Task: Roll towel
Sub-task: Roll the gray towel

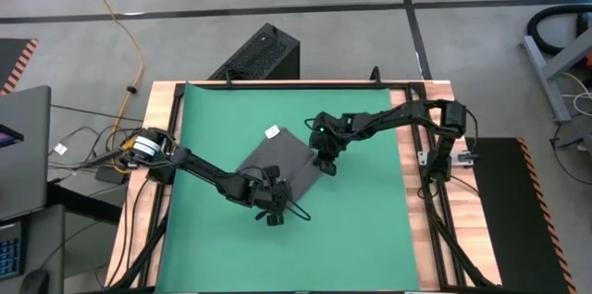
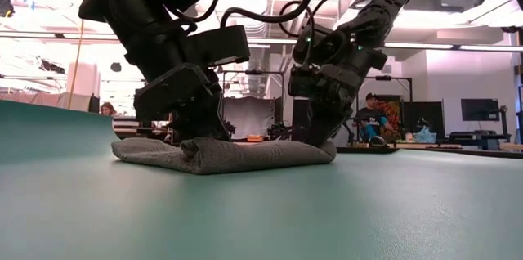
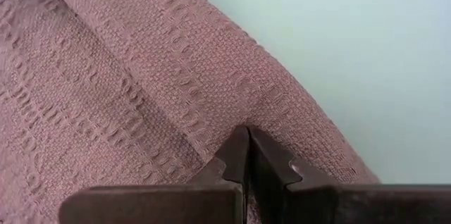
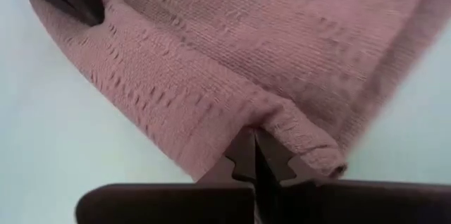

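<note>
Dark arms bent low, grippers pinching towel.

In the high view both arms cover part of the towel. In each wrist view the towel runs past the picture's edges, its tag unseen.

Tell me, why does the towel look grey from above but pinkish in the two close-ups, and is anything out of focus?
High view: the towel is dark grey on the green mat, evenly lit, no glare. Wrist views: it reads pinkish-brown, a colour cast; its weave is sharp beside the left gripper and softer around the right gripper. Low view: the room's ceiling lights blow out white.
</note>
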